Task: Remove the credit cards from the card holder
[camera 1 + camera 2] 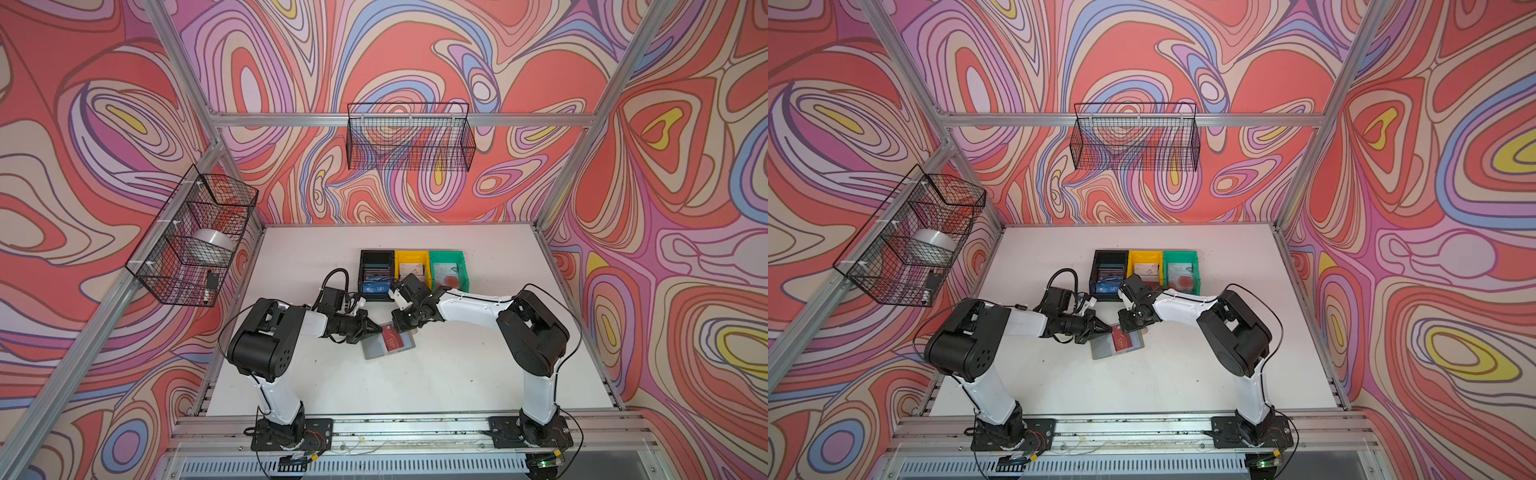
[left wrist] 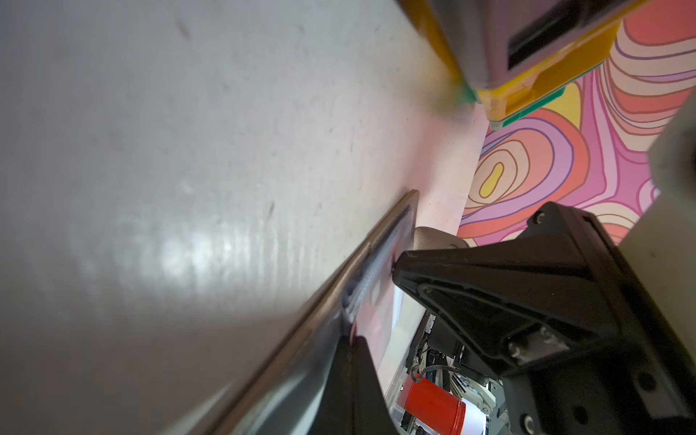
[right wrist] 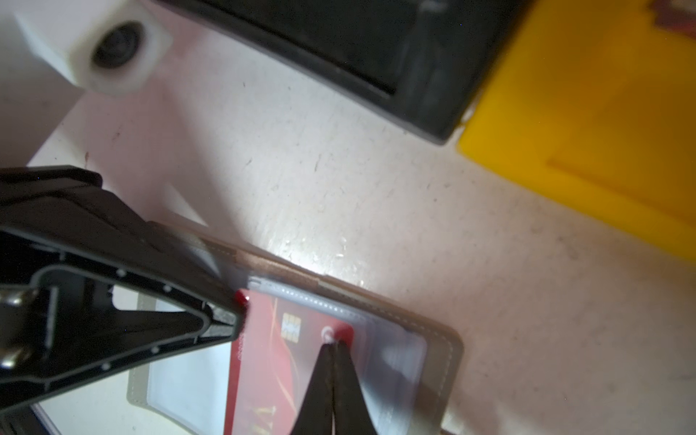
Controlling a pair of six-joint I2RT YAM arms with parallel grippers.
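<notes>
Card holder [image 1: 373, 350] [image 1: 1101, 351] [image 3: 450, 352] lies open and flat on the white table [image 1: 457, 365], clear sleeves up. 1 red credit card [image 1: 393, 340] [image 1: 1121, 341] [image 3: 271, 361] sits slanted across the holder's middle. Can't tell whether it is still under the sleeve plastic.

Left gripper [image 1: 379, 329] [image 1: 1109, 328] [image 2: 352, 341] [image 3: 235, 316] is clenched, with its tip at the holder's left side, touching the card's corner. Can't tell whether the card is nipped between the jaws.

Right gripper [image 1: 403, 329] [image 1: 1130, 326] [image 2: 395, 263] [image 3: 333, 342] is also clenched, jaws together. Its tip is down on the card's other end, near the holder's back edge.

Both tips hide part of the holder's back edge in both top views.

Behind the holder are 3 bins in a row: black bin [image 1: 376, 252], yellow bin [image 1: 411, 252], green bin [image 1: 445, 252]. They are near the holder but apart from it. The black bin holds a blue card [image 1: 376, 286] marked VIP. The green bin holds a pale card with a red circle [image 1: 451, 280].

Right arm [image 1: 469, 307] has its wrist over the yellow bin's front, between holder and bin, blocking part of that bin.
</notes>
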